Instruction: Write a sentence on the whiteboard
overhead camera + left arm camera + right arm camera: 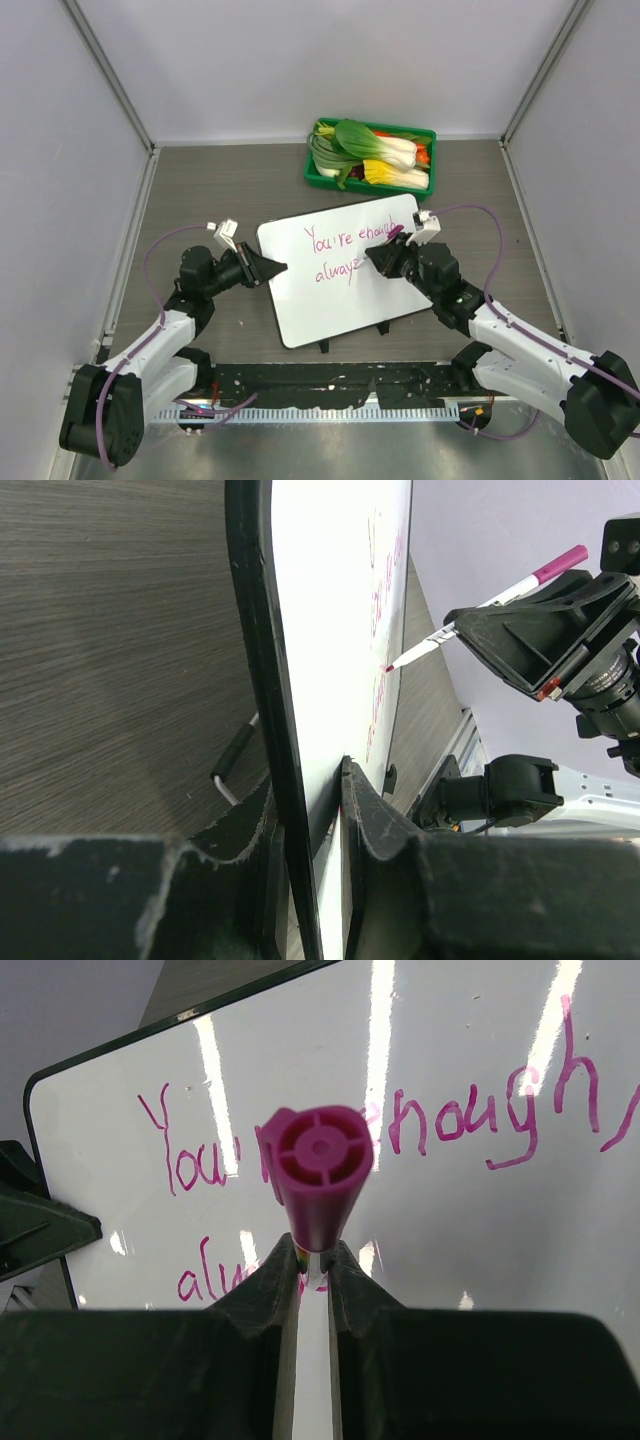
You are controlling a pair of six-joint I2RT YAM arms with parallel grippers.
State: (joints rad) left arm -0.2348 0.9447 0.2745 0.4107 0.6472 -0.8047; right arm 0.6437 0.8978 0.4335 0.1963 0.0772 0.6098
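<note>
Whiteboard (340,290) is standing tilted up on a stand on the table (220,190), the stand's small black feet showing at its near edge. Left gripper (272,268) is clamping the whiteboard's left edge, one jaw above and one below the black rim, seen close up in the left wrist view (335,780). Right gripper (378,258) is closing tight on a pink marker (393,233) over the whiteboard's right half, the capped end pointing back at the wrist camera (318,1175). The marker tip is sitting at the board surface beside the writing; can't tell if it is actually touching. The sentence (345,245) is showing in pink cursive on the whiteboard's upper half, "You're enough" with "always" under it. A green crate (312,172) of vegetables (375,150) is sitting just beyond the whiteboard's far edge
</note>
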